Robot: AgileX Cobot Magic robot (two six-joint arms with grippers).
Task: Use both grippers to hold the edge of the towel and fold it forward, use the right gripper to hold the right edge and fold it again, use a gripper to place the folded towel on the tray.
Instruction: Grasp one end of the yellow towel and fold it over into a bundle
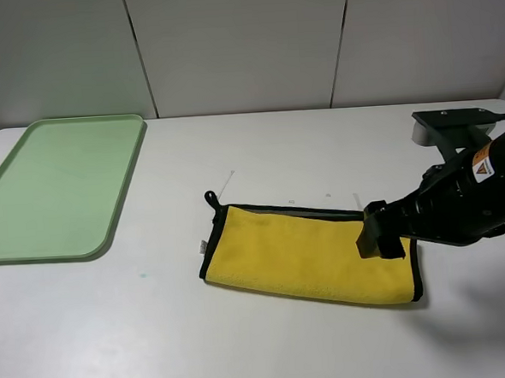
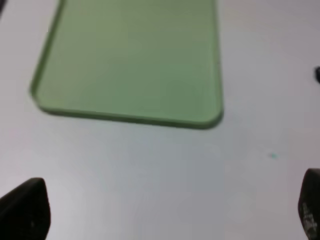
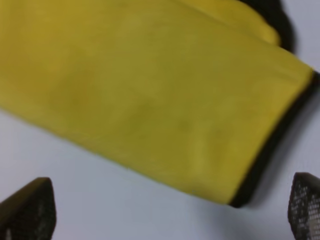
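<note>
Right hand (image 1: 382,237) is wide open, fingers (image 3: 27,210) far apart, clamped on nothing. It sits over the right end of the towel (image 1: 299,255). The wrist view shows the towel's dark-edged short end lying between the two fingertips. The tips touch neither cloth nor the worktop (image 1: 276,153).

Left hand (image 2: 166,210) is also spread wide, with nothing between its fingers, only bare worktop. Its wrist view looks at a rounded corner of the tray (image 2: 125,60) just beyond. This hand is not seen in the high view.

The towel is yellow with black trim, folded into a long strip. It lies flat on the worktop right of centre, slightly slanted. A small black loop sticks out at its far left corner, and the near long edge is a rounded fold.

The tray is light green, rectangular, with a low rim, and lies flat at the far left of the worktop. Its whole green floor shows. The towel lies well apart from it, to its right.
</note>
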